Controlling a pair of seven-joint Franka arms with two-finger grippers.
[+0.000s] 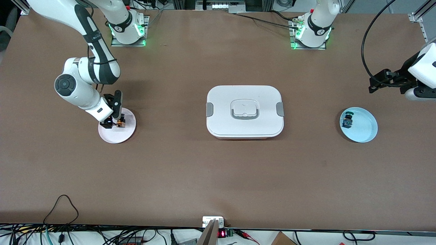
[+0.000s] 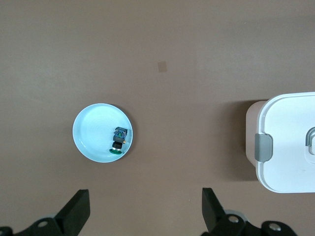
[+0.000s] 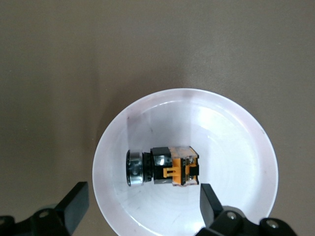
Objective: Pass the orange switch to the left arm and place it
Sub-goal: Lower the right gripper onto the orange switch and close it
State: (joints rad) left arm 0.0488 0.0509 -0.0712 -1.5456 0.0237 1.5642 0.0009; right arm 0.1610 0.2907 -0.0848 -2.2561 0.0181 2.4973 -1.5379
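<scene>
The orange switch point(image 3: 165, 167) lies on its side in a small white plate point(image 3: 231, 147) at the right arm's end of the table. Its round cap and metal ring are at one end and its orange band at the other. My right gripper point(image 3: 142, 206) hangs low over this plate, open, with the switch just ahead of its fingertips and not touched. In the front view the right gripper point(image 1: 113, 123) covers part of the switch point(image 1: 119, 123). My left gripper point(image 1: 374, 83) is open and empty in the air at the left arm's end. The white box point(image 1: 244, 111) stands mid-table between the arms.
A light blue plate point(image 1: 364, 131) at the left arm's end holds a blue and teal switch point(image 1: 347, 120). The left wrist view shows that plate point(image 2: 91, 132), its switch point(image 2: 118, 140) and a corner of the box point(image 2: 288, 147). Cables run along the table's near edge.
</scene>
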